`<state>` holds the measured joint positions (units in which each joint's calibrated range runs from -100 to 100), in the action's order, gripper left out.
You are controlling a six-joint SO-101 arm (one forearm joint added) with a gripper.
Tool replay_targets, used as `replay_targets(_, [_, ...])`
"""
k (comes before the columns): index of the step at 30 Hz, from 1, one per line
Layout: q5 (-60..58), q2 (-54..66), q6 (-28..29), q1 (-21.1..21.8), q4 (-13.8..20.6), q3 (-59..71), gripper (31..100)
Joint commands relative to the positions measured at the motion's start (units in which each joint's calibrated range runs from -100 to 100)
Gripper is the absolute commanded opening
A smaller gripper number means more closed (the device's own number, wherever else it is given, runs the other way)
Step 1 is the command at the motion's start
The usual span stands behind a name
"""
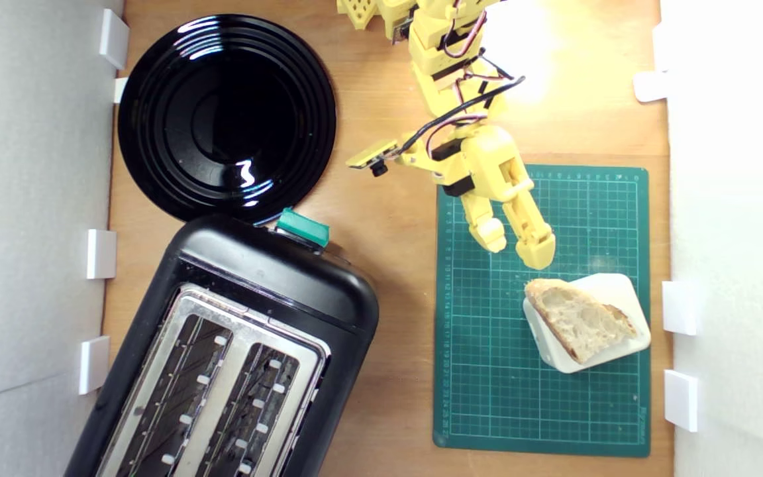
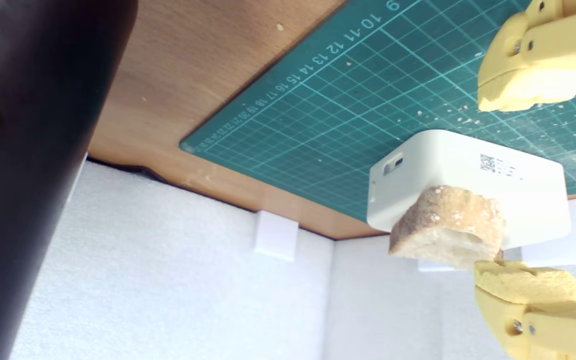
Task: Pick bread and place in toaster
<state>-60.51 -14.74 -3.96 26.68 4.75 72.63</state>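
Fingers (image 1: 491, 228) of the gripper (image 1: 517, 242) spread wide and empty above the green mat (image 1: 487, 397), with the bread (image 1: 577, 318) near at five o'clock atop the white block (image 1: 620, 291), its long axis running ten-to-four in the exterior view.

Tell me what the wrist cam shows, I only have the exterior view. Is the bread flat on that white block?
Observer: Not fully. One end of the bread sticks out past the edge of the white block.
Operator: Jaws on it?
Observer: No, they are open. One fingertip is right by the overhanging end, and I cannot tell if it touches. The other is clear of it, over the mat.
Operator: Mat clean?
Observer: No, crumbs are scattered on the green mat near the block.
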Motion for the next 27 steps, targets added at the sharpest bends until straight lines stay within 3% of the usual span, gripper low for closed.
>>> replay_targets(1, [-2.1, 0.2, 0.1, 0.0, 0.9, -4.0, 94.1])
replay_targets(27, [-1.9, -9.1, -0.4, 1.4, 0.6, -18.0, 94.1])
